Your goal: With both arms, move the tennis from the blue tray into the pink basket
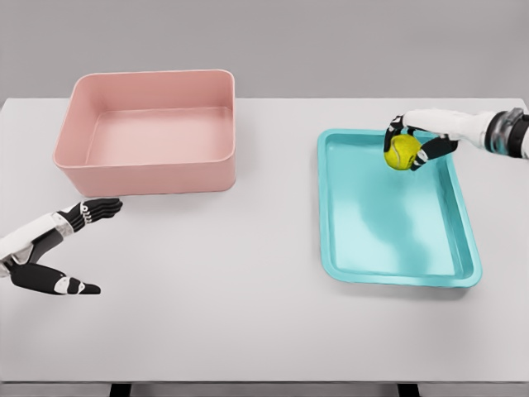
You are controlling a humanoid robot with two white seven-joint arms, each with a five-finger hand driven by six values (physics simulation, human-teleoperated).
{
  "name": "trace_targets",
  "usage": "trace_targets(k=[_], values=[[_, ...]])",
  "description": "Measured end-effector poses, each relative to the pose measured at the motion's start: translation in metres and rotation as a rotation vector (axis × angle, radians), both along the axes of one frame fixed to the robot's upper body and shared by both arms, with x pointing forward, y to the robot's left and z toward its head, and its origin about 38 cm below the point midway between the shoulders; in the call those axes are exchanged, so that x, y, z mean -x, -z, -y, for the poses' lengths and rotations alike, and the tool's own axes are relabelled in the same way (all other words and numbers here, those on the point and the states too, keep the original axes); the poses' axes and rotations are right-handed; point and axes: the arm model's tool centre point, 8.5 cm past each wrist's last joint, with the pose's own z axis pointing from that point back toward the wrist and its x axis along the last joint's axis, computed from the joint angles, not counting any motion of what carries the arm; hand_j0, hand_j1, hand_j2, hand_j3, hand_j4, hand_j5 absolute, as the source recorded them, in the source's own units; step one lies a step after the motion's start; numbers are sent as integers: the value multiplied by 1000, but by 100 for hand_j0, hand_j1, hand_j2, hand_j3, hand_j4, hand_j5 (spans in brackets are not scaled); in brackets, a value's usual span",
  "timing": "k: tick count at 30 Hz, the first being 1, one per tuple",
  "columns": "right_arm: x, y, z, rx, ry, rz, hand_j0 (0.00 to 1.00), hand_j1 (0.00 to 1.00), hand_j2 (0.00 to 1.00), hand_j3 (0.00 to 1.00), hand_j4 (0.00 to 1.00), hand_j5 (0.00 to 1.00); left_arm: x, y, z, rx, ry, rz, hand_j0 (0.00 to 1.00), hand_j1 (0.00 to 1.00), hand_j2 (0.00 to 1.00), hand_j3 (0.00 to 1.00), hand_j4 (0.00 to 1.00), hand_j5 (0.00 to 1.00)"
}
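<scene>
- We note a white table (264,331) spanning the view.
- On it, far left: pink basket (149,169), upright.
- On it, right: blue tray (397,269), lying flat, well apart from the basket.

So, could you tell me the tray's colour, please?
The tray is turquoise blue, seen in the head view.

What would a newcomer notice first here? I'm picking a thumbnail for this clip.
The yellow tennis ball, gripped by the right hand over the far right corner of the blue tray. Next, the pink basket at far left, with the left hand open on the table in front of it.
</scene>
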Motion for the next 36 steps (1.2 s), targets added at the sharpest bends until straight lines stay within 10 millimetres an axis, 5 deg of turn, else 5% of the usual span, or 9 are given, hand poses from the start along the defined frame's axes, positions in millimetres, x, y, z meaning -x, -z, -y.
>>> trace_targets(k=[3,7,12,21,25,28,30,31,36], values=[[6,-11,-18,-21,-91,49,45,45,45,45,45,45,0,3,-2,-1,-7,-4,100,100,100,100,100,100],[23,-20,-73,-57,-267,98,44,44,44,44,44,44,0,8,0,1,-9,0,100,100,100,100,100,100],[53,-10,-147,-106,-472,96,43,43,43,43,43,43,0,13,-1,-23,-4,6,100,100,100,100,100,100],[89,13,-245,-179,-682,44,43,43,43,43,43,43,-2,20,-11,-41,-36,-5,100,100,100,100,100,100],[85,27,-268,-188,-686,16,45,45,45,45,45,45,-2,22,-11,-35,-41,-7,100,100,100,100,100,100],[82,35,-276,-184,-684,5,58,58,58,58,58,58,-2,24,-10,-30,-45,-8,100,100,100,100,100,100],[83,37,-278,-172,-689,6,91,91,91,91,91,91,-2,25,-11,-29,-50,-9,100,100,100,100,100,100],[83,39,-279,-168,-691,6,100,100,100,100,100,100,-2,25,-11,-28,-51,-10,100,100,100,100,100,100],[88,36,-279,-156,-709,23,100,100,100,100,100,100,-3,28,-8,-9,-56,-10,100,100,100,100,100,100]])
